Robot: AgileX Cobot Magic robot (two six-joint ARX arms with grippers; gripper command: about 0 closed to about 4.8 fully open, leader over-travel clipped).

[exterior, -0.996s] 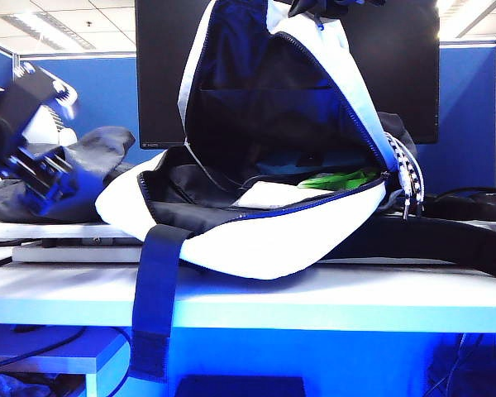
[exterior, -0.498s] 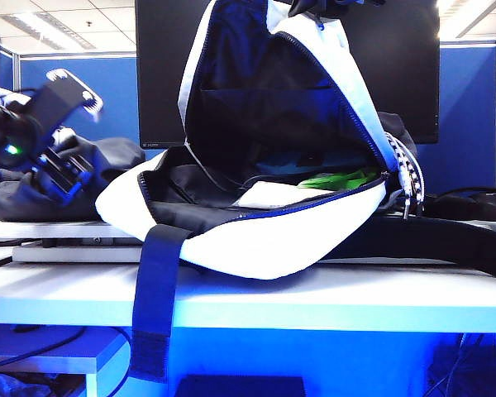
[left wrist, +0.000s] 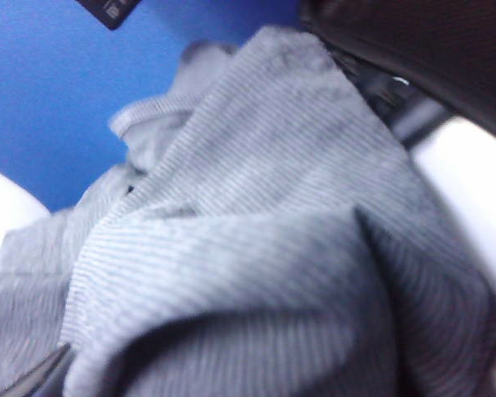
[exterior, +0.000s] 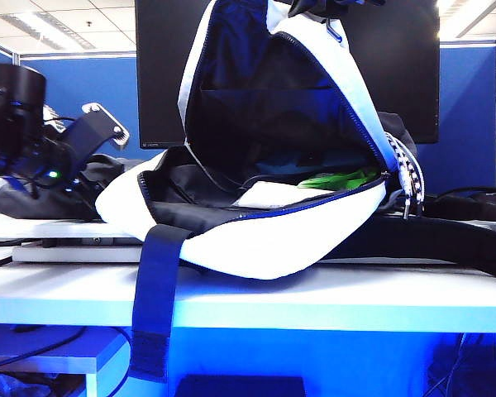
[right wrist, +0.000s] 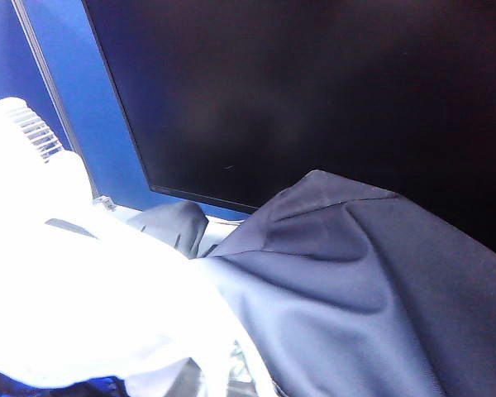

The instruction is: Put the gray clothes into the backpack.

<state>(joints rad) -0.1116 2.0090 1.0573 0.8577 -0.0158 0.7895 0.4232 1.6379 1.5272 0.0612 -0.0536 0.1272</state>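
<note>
Left tool (exterior: 107, 141): gaping wide at nine o'clock, nearing the gray clothes (left wrist: 256, 248); we are not yet pinching a thick fold.
Right tool: closed (unseen), apparently holding up the backpack (exterior: 264, 248).

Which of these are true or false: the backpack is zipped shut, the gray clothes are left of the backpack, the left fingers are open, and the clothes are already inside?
1. The backpack is zipped shut. False: it gapes open, dark lining showing.
2. The gray clothes lie left of the backpack in the exterior view. True.
3. The left gripper has its fingers open over the clothes. True.
4. The clothes are already inside the backpack. False: they lie outside it.
5. The right gripper holds the backpack's white top. True: it is shut on it.
</note>
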